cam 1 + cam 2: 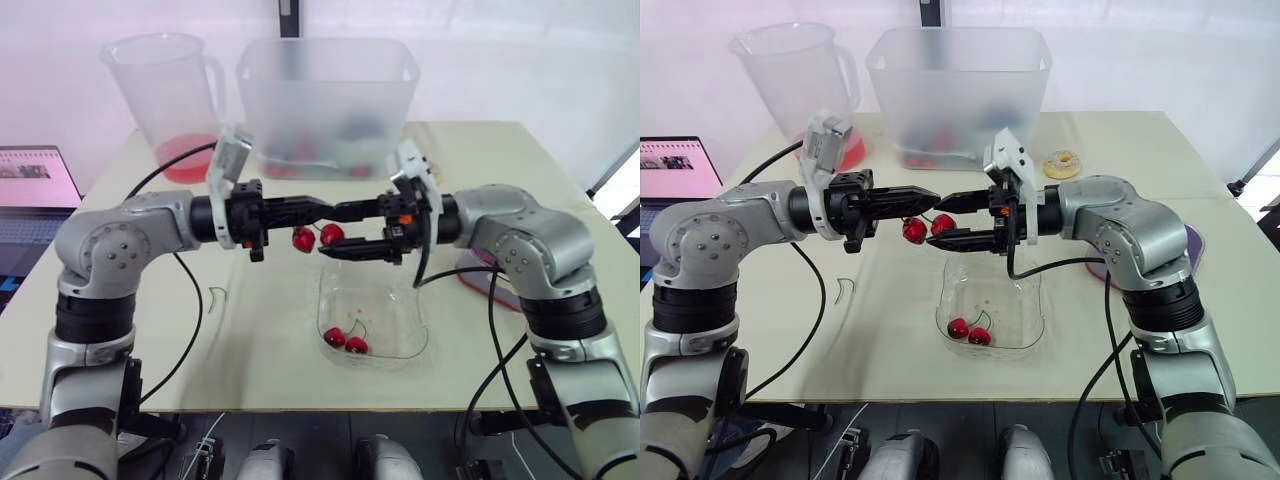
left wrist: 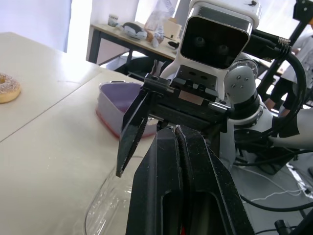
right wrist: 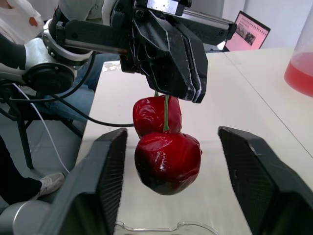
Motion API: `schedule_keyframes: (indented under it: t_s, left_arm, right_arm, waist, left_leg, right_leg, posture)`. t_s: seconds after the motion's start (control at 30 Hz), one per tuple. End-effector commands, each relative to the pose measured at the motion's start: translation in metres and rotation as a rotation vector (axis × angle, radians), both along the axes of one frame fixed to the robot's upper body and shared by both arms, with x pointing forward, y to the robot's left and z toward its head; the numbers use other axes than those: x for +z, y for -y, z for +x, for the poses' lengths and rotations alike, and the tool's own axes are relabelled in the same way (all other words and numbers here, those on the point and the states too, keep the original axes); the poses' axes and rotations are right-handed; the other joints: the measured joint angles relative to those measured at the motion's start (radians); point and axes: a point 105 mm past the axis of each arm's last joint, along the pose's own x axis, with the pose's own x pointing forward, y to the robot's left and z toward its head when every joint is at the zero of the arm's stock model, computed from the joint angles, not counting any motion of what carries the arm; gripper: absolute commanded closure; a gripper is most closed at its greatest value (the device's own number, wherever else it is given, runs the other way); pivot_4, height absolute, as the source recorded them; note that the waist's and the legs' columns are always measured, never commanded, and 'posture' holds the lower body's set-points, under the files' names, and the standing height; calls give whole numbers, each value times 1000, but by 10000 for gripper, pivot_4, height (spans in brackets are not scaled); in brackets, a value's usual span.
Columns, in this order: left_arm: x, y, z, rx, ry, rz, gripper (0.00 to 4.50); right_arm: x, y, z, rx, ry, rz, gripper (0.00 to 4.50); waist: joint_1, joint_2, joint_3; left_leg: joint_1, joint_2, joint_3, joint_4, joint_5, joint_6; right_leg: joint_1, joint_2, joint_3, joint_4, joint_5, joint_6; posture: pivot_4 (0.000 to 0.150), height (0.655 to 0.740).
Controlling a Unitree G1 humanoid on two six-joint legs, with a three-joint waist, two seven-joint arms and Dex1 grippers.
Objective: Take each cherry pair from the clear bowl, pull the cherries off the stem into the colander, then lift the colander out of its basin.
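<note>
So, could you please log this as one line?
left gripper shut on cherry pair | right gripper open around it | clear bowl: another cherry pair

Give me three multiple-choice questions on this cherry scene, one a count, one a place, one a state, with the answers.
1. How many cherries lie in the clear bowl? A none, B two, C five.
2. Where is the held cherry pair? A under the bowl, B resting in the bowl, C hanging between the two end effectors.
3. The right end effector is: A open around the pair, B shut on both cherries, C shut on one cherry.
Answers: 1 B, two red cherries sit at its bottom. 2 C, it dangles by its stem from the shut left end effector. 3 A, one finger stands on each side of the pair.
</note>
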Motion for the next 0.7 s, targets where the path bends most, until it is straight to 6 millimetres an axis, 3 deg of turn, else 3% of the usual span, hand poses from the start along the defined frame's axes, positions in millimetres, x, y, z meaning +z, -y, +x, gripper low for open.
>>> schedule_keyframes:
  t_s: [0.03,0.27,0.37,0.43,0.7]
  left_arm:
    - [6,0,-5,-8,42,7,45000]
    - [5,2,-5,-11,38,8,45000]
    - [5,2,-5,-13,40,11,45000]
    - [5,2,-5,-12,42,12,45000]
    - [6,2,-4,-7,49,11,45000]
  right_arm:
    - [7,-3,-9,25,52,-12,13304]
    - [10,-5,-10,16,53,-16,13304]
    - [11,-7,-7,8,51,-9,20824]
    - [9,-6,-5,4,53,-17,30519]
    - [-2,2,-2,-1,47,-34,30519]
  waist:
    - [0,0,0]
    - [1,0,0]
    - [0,0,0]
    - [1,0,0]
    - [1,0,0]
  left_leg:
    - [0,0,0,0,0,0]
    - [0,0,0,0,0,0]
    - [0,0,0,0,0,0]
    - [0,0,0,0,0,0]
    - [0,0,0,0,0,0]
  right_leg:
    - [0,0,0,0,0,0]
    - [0,0,0,0,0,0]
    - [0,0,0,0,0,0]
    - [0,0,0,0,0,0]
    - [0,0,0,0,0,0]
  posture:
    - [1500,6886]
    - [1500,6886]
    - [1500,6886]
    - [1500,6886]
    - [1500,6886]
